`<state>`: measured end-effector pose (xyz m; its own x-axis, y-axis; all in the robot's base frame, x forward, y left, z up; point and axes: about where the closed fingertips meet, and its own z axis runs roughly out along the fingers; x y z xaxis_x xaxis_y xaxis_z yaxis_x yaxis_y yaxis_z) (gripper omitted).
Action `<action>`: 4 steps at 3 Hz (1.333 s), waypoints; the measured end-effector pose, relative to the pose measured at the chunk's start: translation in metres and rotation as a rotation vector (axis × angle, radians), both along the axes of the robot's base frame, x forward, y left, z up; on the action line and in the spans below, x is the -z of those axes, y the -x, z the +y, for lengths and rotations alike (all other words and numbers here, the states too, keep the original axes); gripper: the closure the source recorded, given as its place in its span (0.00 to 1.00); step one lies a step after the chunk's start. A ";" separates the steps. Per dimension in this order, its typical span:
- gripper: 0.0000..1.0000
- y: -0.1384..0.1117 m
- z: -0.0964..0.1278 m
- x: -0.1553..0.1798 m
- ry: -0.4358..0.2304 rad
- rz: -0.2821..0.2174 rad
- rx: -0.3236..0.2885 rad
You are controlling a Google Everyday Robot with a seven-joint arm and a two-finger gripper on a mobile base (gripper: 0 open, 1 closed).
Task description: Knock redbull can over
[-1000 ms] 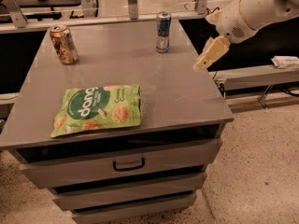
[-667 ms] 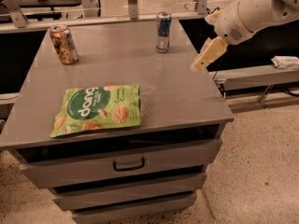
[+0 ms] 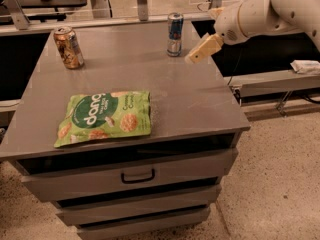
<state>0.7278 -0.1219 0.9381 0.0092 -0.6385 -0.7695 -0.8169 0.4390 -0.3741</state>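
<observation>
The redbull can (image 3: 175,34) stands upright near the far edge of the table (image 3: 195,101), with bare tabletop in front of it. The gripper (image 3: 195,55) hangs just right of the can, near the table's right edge and not touching it; it is spread fully open. A gold-brown can (image 3: 68,47) and a green snack bag (image 3: 106,118) sit well apart to the left.

Our white arm (image 3: 260,14) stretches in from the top right corner of the view, sloping down to the left. The wrist (image 3: 231,29) bends, and our tan end effector (image 3: 202,49) sits right of centre, up high, angled down-left with its tip lowest. It's probably hanging in the air, but we honestly can't tell.
</observation>
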 end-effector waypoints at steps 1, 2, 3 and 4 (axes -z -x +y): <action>0.00 -0.029 0.017 -0.001 -0.101 -0.034 -0.020; 0.00 -0.052 0.035 0.002 -0.204 -0.046 -0.071; 0.00 -0.072 0.046 0.011 -0.280 -0.048 -0.099; 0.00 -0.087 0.047 0.023 -0.321 -0.037 -0.098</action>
<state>0.8152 -0.0745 0.9146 0.0904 -0.3581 -0.9293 -0.8495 0.4593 -0.2596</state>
